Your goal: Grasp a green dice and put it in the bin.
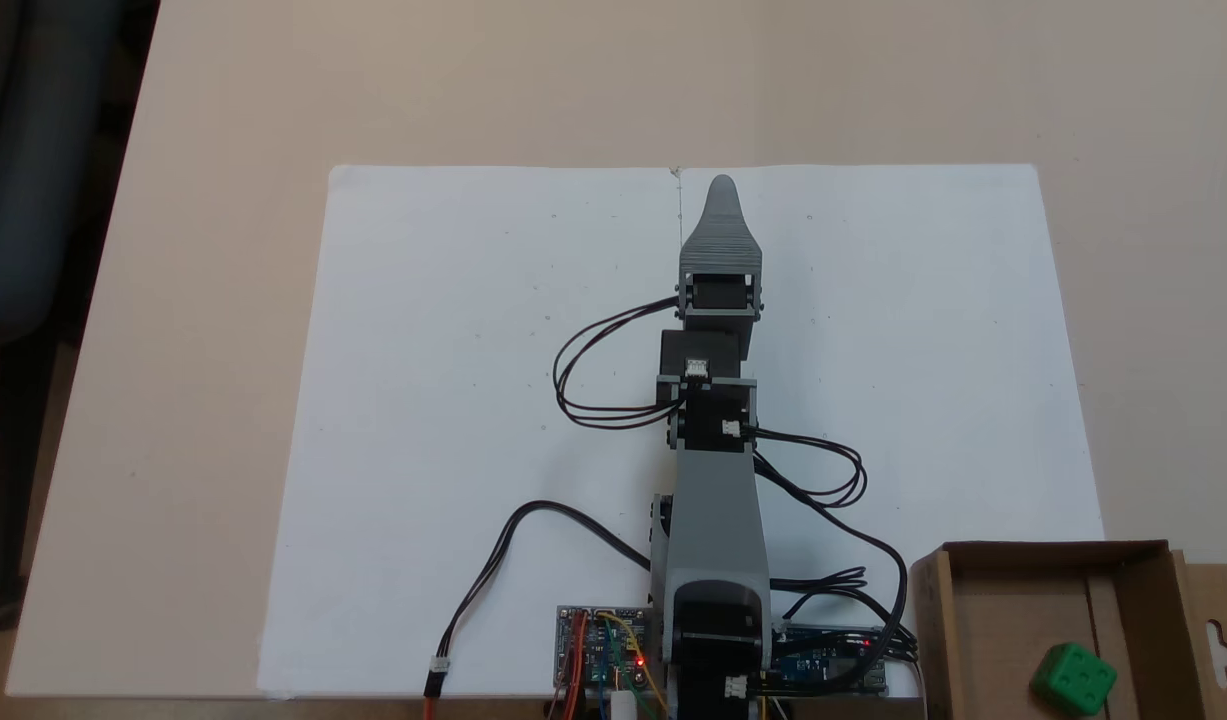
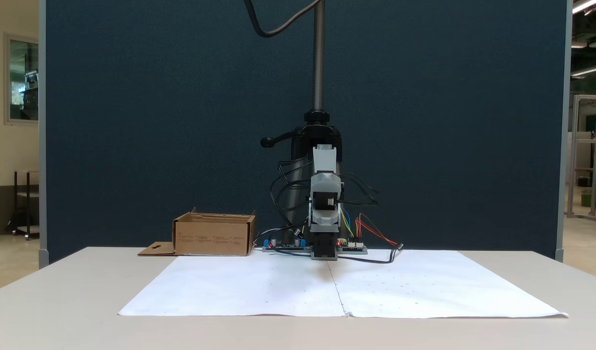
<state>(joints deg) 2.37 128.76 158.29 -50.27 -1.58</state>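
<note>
Since my jaws lie stacked one behind the other in both fixed views, I can't tell whether my gripper (image 1: 721,190) is spread or pressed together; one grey tapered tip shows from above, pointing at the far edge of the paper (image 1: 453,400). Nothing visible in it, nothing touching it. From the front my gripper (image 2: 324,253) sits low, near the paper (image 2: 259,291) at its centre seam, but doesn't touch it.

My arm (image 1: 713,470) runs straight up the paper's midline, black cables (image 1: 593,370) looping off both sides. Circuit boards (image 1: 603,650) sit at my base with red LEDs lit and coloured wires.

Dice (image 1: 1073,680) is in the bin (image 1: 933,620), at the bottom right from above, well apart from my gripper. Green, pips up, resting on the bin floor near the right wall. A flap (image 1: 1218,640) with a hang-hole sticks out on the bin's right side.

From the front, the bin (image 2: 214,238) stands left of my base, its flap (image 2: 156,250) flat on the table (image 2: 59,301). Small printed lines on the bin's front wall, too small to read.

A dark blue partition (image 2: 132,121) stands behind, with a metal pole (image 2: 318,53) rising from a clamp behind my arm. Nothing lies between gripper and bin but cables.
</note>
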